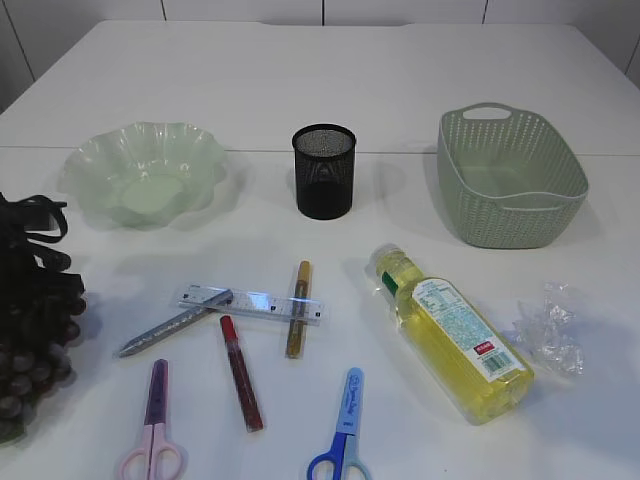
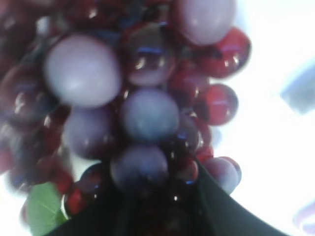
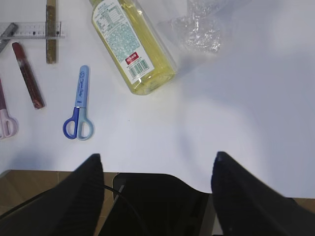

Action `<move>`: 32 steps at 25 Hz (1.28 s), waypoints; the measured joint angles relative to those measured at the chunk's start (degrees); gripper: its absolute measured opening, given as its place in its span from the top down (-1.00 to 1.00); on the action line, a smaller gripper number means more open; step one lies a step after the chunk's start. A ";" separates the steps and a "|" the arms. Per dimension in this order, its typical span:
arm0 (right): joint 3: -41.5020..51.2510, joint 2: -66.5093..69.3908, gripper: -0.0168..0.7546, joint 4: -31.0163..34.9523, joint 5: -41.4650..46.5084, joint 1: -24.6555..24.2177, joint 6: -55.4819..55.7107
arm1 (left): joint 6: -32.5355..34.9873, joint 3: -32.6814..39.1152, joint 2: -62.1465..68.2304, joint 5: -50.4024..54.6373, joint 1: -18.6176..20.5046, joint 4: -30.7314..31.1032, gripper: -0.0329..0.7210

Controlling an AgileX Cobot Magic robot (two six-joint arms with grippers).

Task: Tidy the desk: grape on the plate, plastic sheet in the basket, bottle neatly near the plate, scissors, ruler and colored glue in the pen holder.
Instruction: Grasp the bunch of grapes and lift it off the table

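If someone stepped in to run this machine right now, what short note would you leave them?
Left gripper: on the grape bunch at the table's left edge; grip unclear.
Right gripper: open, empty, above the table's near edge.
Plate, pen holder, basket: all empty.
Bottle lies on its side; plastic sheet beside it.
Ruler, glue sticks, two scissors: loose on the table.
Done: nothing. Left: everything.

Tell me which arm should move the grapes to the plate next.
Left. Its hand is already at the grapes, near the plate; the right hand hangs open by the table's near edge, far off.
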 joint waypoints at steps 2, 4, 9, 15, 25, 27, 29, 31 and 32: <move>0.00 0.00 -0.42 0.00 0.00 0.00 0.00 | 0.00 0.00 -2.40 2.04 0.00 0.13 0.42; -0.09 0.00 -0.42 -0.38 0.00 0.00 0.00 | 0.00 0.00 -4.89 5.04 0.00 0.26 0.42; -0.09 0.00 -0.42 -1.84 -0.22 0.00 0.00 | 0.00 0.10 -9.17 9.24 0.00 0.02 0.43; -0.09 0.00 -0.42 -2.17 -1.94 0.00 0.00 | 0.00 0.20 -15.48 9.58 0.00 -3.07 0.44; -0.09 0.00 -0.42 -2.27 -1.94 0.00 0.00 | 0.00 0.52 -28.09 10.83 0.00 -3.58 0.44; -0.09 0.00 -0.42 -2.27 -1.94 0.00 0.00 | 0.00 0.52 -29.89 10.95 0.00 -4.25 0.44; -0.09 0.00 -0.42 -2.38 -1.94 0.00 0.00 | 0.00 0.52 -31.44 11.17 0.00 -5.32 0.44; -0.09 0.00 -0.42 -2.49 -1.94 0.00 0.00 | 0.00 -0.15 -32.38 11.57 0.00 -6.64 0.44; -0.09 0.00 -0.42 -2.61 -1.94 0.00 0.00 | 0.00 -1.09 -32.82 11.86 0.00 -7.21 0.44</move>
